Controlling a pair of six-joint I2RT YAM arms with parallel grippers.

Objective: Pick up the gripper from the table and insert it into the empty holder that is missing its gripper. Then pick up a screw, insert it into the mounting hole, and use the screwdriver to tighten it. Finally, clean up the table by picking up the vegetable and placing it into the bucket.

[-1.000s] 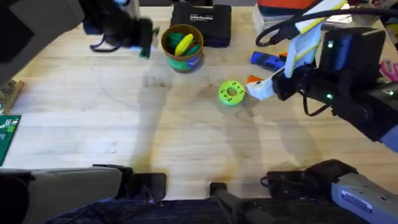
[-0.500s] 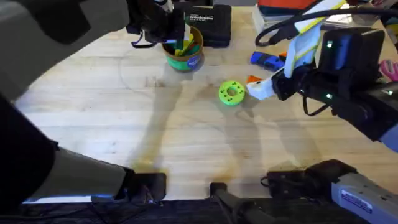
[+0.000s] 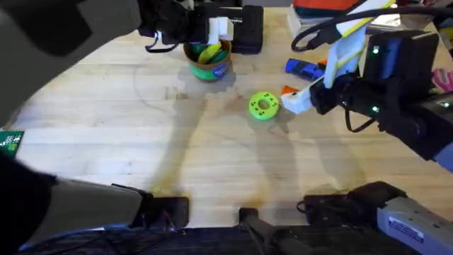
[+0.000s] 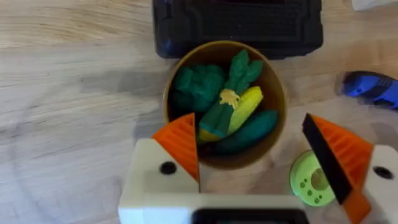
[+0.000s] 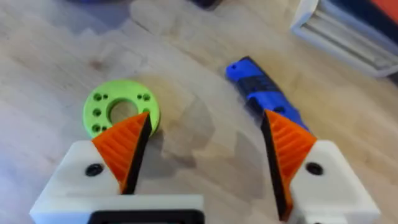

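The bucket (image 3: 208, 58) stands at the back middle of the table (image 3: 106, 142), and my left gripper (image 3: 218, 30) hovers just over it. In the left wrist view my left gripper (image 4: 249, 118) is open above the bucket (image 4: 277, 102) with nothing between its orange fingers (image 4: 180, 146). The leafy green vegetable (image 4: 235, 84) lies inside on top of other toy vegetables. My right gripper (image 3: 289, 99) is open low over the table, between the green ring (image 5: 121, 112) and the blue screwdriver (image 5: 264, 93). The loose gripper piece, the empty holder and the screw are out of view.
A black case (image 3: 237, 28) sits right behind the bucket. The green ring (image 3: 263, 106) lies mid-table and the screwdriver (image 3: 304, 69) behind my right gripper. A green circuit board (image 3: 8, 142) is at the left edge. Cables and boxes crowd the back right.
My left arm swung right from beside the bucket to above it, carrying a green piece. Its fingers have opened and the piece now lies in the bucket. The right arm has not moved.
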